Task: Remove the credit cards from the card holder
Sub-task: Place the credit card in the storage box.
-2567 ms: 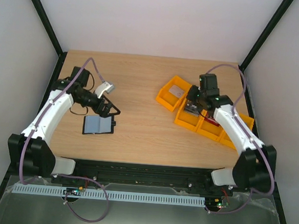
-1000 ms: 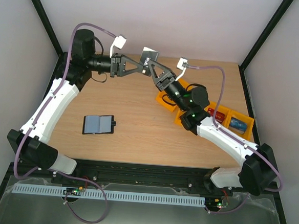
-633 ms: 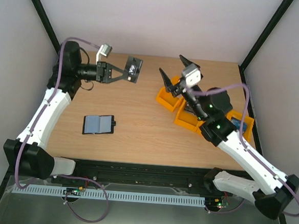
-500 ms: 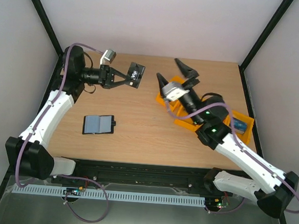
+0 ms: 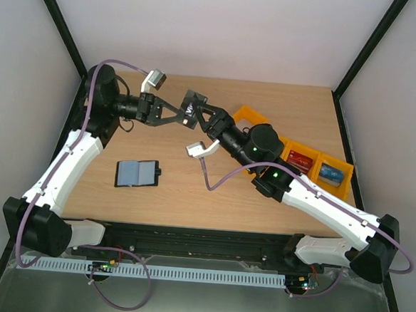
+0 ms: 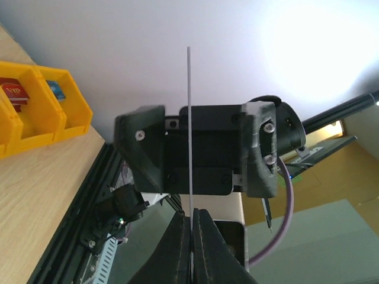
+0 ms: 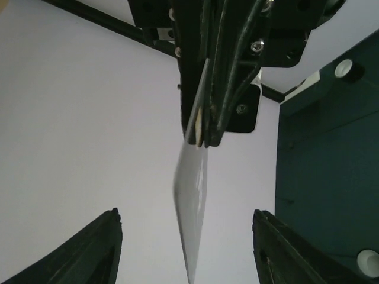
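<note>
My left gripper [image 5: 183, 110] is shut on a dark credit card [image 5: 193, 105] with pale print and holds it in the air over the table's far middle. In the left wrist view the card [image 6: 189, 118] shows edge-on, pinched between the closed fingers [image 6: 180, 236]. My right gripper [image 5: 205, 118] faces the card head-on, open. In the right wrist view its fingers [image 7: 100, 248] stand wide on either side of the card [image 7: 192, 207], not touching it. The card holder [image 5: 137, 173] lies unfolded on the table at the left, its pale pockets up.
Orange trays [image 5: 252, 115] stand in a row at the right; one holds a red card [image 5: 300, 161], another a blue card [image 5: 330, 172]. They also show in the left wrist view, the trays [image 6: 74, 115] with the red card [image 6: 13, 92].
The right gripper opened, swung away to the right, then came back and now faces the card with its jaws either side. The left gripper kept hold of the card and shifted slightly right.
</note>
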You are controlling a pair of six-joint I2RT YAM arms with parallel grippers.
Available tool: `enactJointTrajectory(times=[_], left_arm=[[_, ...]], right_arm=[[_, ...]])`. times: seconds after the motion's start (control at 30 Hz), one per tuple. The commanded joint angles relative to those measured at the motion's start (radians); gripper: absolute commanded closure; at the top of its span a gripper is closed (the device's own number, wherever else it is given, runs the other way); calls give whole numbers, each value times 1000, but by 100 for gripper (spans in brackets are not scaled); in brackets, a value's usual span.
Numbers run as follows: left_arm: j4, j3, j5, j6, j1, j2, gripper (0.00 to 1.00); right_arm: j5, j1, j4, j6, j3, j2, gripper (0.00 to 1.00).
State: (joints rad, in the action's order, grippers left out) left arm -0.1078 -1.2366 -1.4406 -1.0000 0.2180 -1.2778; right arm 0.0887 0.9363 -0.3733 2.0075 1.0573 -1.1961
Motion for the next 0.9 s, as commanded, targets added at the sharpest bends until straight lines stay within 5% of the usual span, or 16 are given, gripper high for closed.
enactJointTrajectory(times=[0.0,0.07,0.17,0.27,0.3,0.37,0.4,0.5,0.6,0.73,0.87], left_arm=[[-25,2,-33,-14,15,-3,98],[-26,-2,-36,-12,21,-5,98],[-25,-3,-41,-7,26,-10,98],[-23,8,-41,5,23,-11,94],[-9,11,-33,22,15,-10,76],[77,17,-10,121,-24,-8,19],[134,21,-5,213,-53,-10,3],[384,56,67,487,-197,-20,1],[623,56,232,789,-334,-60,1],[742,50,646,1017,-347,-105,1],[724,120,687,1059,-347,-83,1]], right_arm=[[5,5,17,128,26,-7,49],[3,5,16,124,22,-12,60],[16,5,-23,88,9,-13,97],[0,7,-59,9,-11,0,98],[-26,7,-87,-52,-28,6,98],[-125,7,-138,-242,-81,23,98],[-207,7,-143,-369,-109,29,98],[-467,-30,41,-784,-128,31,98],[-439,-147,447,-1129,-77,41,98],[-436,-279,692,-1233,-120,55,98],[-322,-421,883,-1266,-105,4,98]])
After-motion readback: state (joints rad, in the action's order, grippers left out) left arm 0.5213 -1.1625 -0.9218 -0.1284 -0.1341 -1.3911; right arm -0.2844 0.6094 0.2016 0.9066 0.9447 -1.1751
